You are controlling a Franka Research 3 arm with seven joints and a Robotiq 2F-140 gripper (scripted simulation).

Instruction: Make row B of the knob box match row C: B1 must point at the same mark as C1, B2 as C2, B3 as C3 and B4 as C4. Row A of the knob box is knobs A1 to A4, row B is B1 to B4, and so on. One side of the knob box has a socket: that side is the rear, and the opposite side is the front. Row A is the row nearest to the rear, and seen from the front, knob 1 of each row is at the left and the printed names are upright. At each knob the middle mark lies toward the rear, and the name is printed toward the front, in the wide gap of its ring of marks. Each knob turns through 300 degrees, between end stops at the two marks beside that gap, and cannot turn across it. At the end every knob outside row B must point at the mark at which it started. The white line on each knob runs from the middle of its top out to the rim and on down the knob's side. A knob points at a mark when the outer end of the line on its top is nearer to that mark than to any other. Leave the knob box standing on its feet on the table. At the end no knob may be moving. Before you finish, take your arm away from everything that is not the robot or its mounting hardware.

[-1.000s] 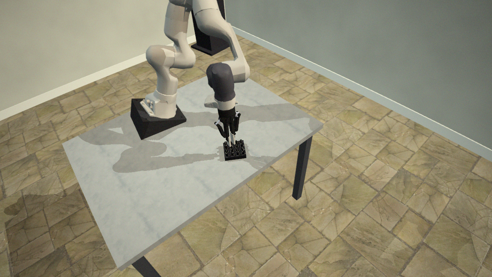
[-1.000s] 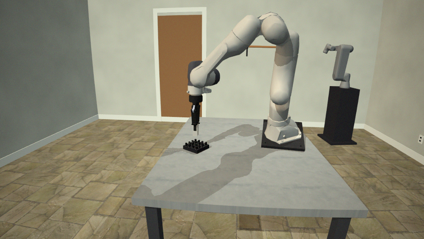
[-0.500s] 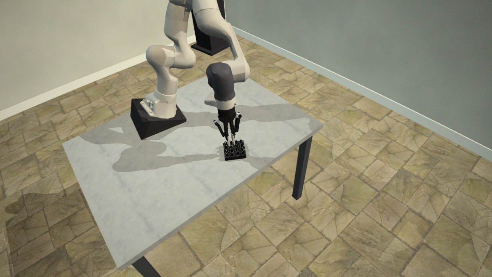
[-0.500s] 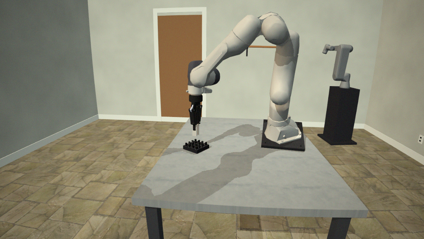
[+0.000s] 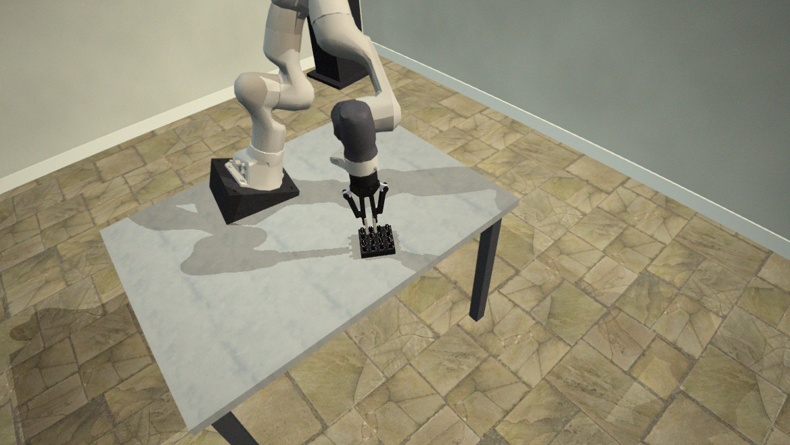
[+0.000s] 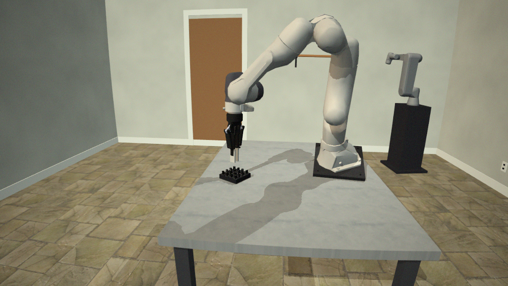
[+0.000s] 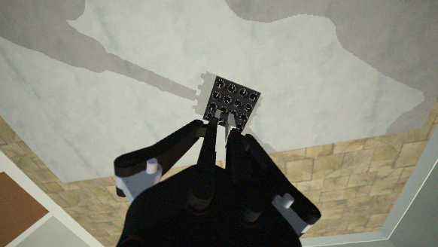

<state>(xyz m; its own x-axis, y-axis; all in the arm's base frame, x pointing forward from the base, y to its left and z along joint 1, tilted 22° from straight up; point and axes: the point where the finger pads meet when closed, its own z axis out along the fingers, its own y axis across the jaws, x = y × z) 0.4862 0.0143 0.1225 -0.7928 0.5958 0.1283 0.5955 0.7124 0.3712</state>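
Hovering gripper (image 6: 234, 158) above knob box (image 5: 378, 244) near table (image 5: 232, 309) edge | fingers nearly together, clamping nothing | knobs probably tiny, stiff, slippery: best pinched across sides | box looks light, could skid

Even, bright light. The arm (image 6: 302, 46) casts a hard-edged grey shadow across the table (image 6: 319, 227). Edges look jagged, nothing blurred.

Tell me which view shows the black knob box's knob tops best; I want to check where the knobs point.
The wrist view: it looks down onto the black knob box, showing each ring of marks, though the gripper covers the nearest knobs. The top and exterior views show only a small dark block with stubs.
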